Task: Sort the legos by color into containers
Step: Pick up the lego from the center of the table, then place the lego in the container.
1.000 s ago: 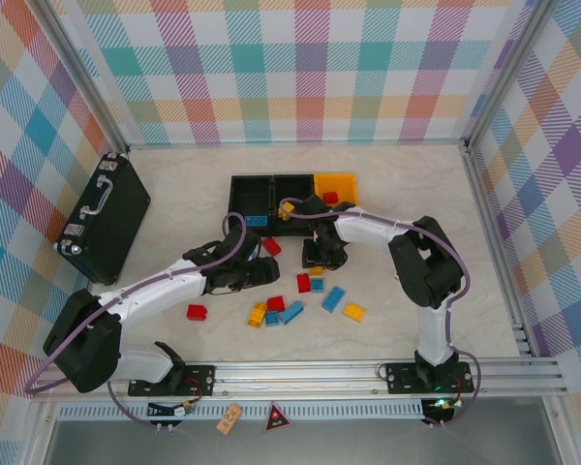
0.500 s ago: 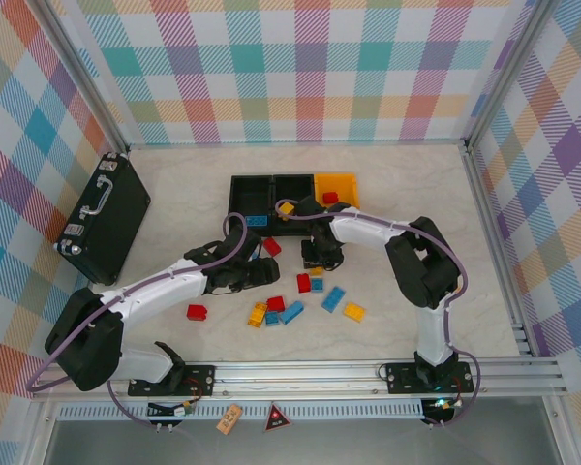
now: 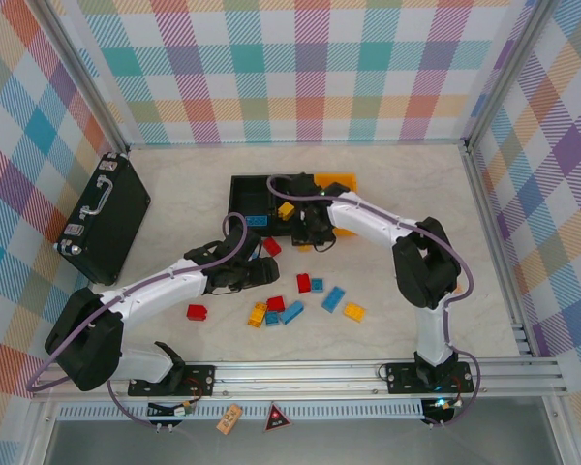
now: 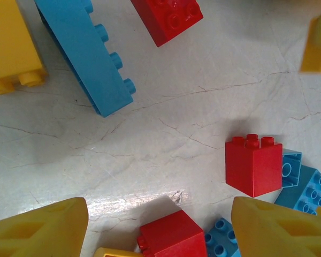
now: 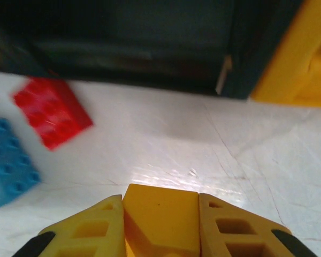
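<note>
Red, blue and yellow legos lie scattered mid-table, among them a red brick (image 3: 303,282) and a blue brick (image 3: 333,298). The containers stand in a row at the back: a left black bin (image 3: 240,191) holding a blue brick (image 3: 259,221), a middle black bin (image 3: 289,182), and a yellow-orange bin (image 3: 341,180). My right gripper (image 3: 315,232) is just in front of the bins, shut on a yellow brick (image 5: 160,217). My left gripper (image 3: 266,274) hangs open low over the pile, with a red brick (image 4: 171,235) between its fingers (image 4: 43,230), untouched.
A large black briefcase (image 3: 105,218) lies at the left. Another red brick (image 3: 271,246) sits near the left bin, and one more (image 3: 196,312) lies alone near the left arm. In the left wrist view a long blue brick (image 4: 85,53) and a red cube (image 4: 254,166) lie close by.
My right gripper has moved up from the pile toward the bins with the yellow brick in it. The left arm has stayed still.
</note>
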Controlling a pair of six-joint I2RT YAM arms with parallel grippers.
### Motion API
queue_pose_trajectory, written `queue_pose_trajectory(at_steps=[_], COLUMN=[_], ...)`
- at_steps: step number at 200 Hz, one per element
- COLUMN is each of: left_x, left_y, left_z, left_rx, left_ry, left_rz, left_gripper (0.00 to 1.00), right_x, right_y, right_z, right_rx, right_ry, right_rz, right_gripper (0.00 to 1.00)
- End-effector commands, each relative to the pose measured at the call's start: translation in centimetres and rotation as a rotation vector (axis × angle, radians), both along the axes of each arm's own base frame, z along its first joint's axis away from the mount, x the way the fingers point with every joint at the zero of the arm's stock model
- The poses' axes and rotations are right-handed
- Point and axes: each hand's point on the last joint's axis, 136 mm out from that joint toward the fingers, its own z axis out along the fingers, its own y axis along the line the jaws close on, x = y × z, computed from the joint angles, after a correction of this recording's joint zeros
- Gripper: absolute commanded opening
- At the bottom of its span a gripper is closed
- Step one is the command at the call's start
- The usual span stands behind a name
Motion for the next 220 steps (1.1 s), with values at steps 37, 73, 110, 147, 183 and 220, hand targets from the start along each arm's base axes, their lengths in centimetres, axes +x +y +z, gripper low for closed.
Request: queue_pose_trajectory(at_steps=[37,73,110,147,183,220], left_x=[0.2,0.0,-0.1,-0.1,0.1,0.4], left_y=[-0.3,-0.1,0.2,0.5,0.4,0.4], left_z=[1.5,1.6,1.6,1.6,1.6,1.6], left_rx=[-0.017,-0.012,-0.008,-0.002,0.001,0.003], left_ry=[-0.039,-0.039,-0.041,-0.042,-0.047,-0.049], left_rz=[0.011,0.013,0.022,0.03,0.033,0.043], left_gripper=[0.71,0.71,0.71,0.71,0.71,0.71], right_x=[5.2,8.2,10.0,10.4,10.4,10.1], right_y=[1.2,1.5,1.8,2.3,2.5,2.3], right_z=[1.5,1.0,0.1,-0.2,1.2,3.4], right_rx=[-0.036,-0.053,-0.068,-0.054,-0.036,-0.013], right_ry=[-0.057,-0.066,-0.068,-0.063,-0.087,-0.119], right_rz=[0.029,0.006,-0.002,-0.011,-0.005,-0.001], right_gripper=[0.23,0.24,0.27,0.38,0.43,0.45])
